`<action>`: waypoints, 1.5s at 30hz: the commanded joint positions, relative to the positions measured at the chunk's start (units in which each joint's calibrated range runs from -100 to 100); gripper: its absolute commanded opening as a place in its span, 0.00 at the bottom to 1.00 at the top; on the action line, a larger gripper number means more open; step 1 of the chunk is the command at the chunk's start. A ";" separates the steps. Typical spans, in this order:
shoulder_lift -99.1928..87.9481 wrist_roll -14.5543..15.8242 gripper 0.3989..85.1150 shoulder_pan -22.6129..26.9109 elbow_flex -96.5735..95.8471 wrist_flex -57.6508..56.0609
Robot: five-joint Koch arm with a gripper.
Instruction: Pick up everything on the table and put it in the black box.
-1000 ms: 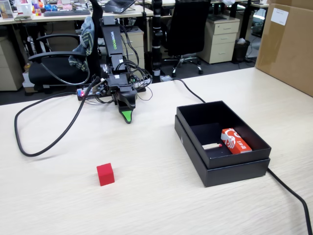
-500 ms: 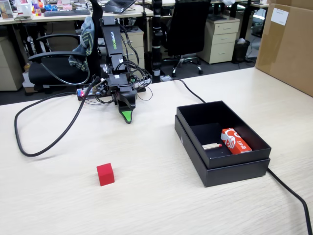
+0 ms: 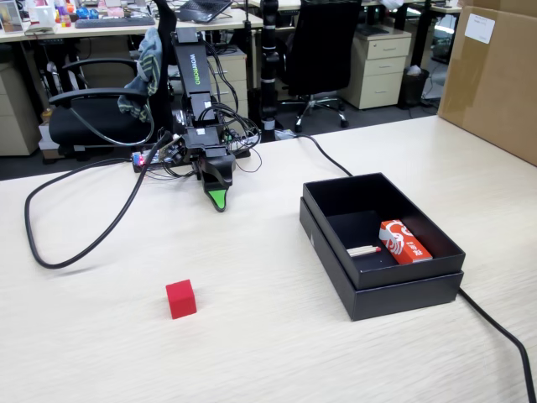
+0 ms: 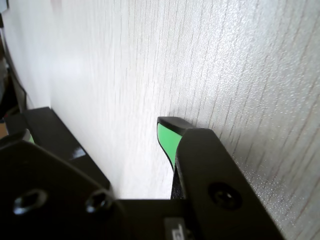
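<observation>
A red cube [image 3: 180, 299] sits on the pale wooden table [image 3: 252, 336] at the front left. The black box [image 3: 382, 290] stands to the right, open at the top, with a red and white packet [image 3: 404, 241] and a small pale stick [image 3: 364, 250] inside. My gripper [image 3: 218, 200] hangs at the back of the table with its green-tipped jaws pointing down at the tabletop, well away from both cube and box. In the wrist view the gripper [image 4: 100, 131] is open and empty, and bare table shows between the green fingertip [image 4: 167, 140] and the other jaw.
A thick black cable [image 3: 84, 243] loops across the table's left side, and another cable [image 3: 495, 323] runs past the box to the front right. A large cardboard box [image 3: 495, 75] stands at the right rear. Office chairs and desks lie beyond the table.
</observation>
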 commanded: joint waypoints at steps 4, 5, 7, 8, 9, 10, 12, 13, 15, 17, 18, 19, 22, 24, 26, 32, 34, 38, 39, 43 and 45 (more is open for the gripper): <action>0.47 -0.20 0.57 0.05 -0.84 -1.47; 0.47 -0.20 0.57 0.00 -0.84 -1.47; 0.47 -0.20 0.57 0.00 -0.84 -1.47; 0.36 -0.20 0.57 0.00 -0.84 -1.47; 0.47 -0.20 0.57 0.00 -0.84 -1.47; 0.47 -0.20 0.57 0.00 -0.84 -1.47; 0.47 -0.20 0.57 0.00 -0.84 -1.47; 0.36 -0.20 0.57 0.00 -0.84 -1.47; 0.36 -0.20 0.57 0.00 -0.84 -1.47; 0.47 -0.20 0.57 0.00 -0.84 -1.47; 0.36 -0.20 0.57 0.00 -0.84 -1.47; 0.47 -0.20 0.57 0.00 -0.84 -1.47; 0.47 -0.20 0.57 0.00 -0.84 -1.47; 0.36 -0.20 0.57 0.05 -0.84 -1.47; 0.36 -0.20 0.57 0.05 -0.93 -1.56; 0.47 -0.20 0.57 0.05 -0.84 -1.56; 0.36 -0.24 0.57 0.10 -0.93 -1.47; 0.36 -0.24 0.57 0.93 -0.93 -1.47; 0.36 -0.24 0.57 0.93 -0.93 -1.47; 0.36 0.00 0.57 0.98 -0.84 -1.47; 0.36 0.10 0.57 0.98 -0.75 -1.56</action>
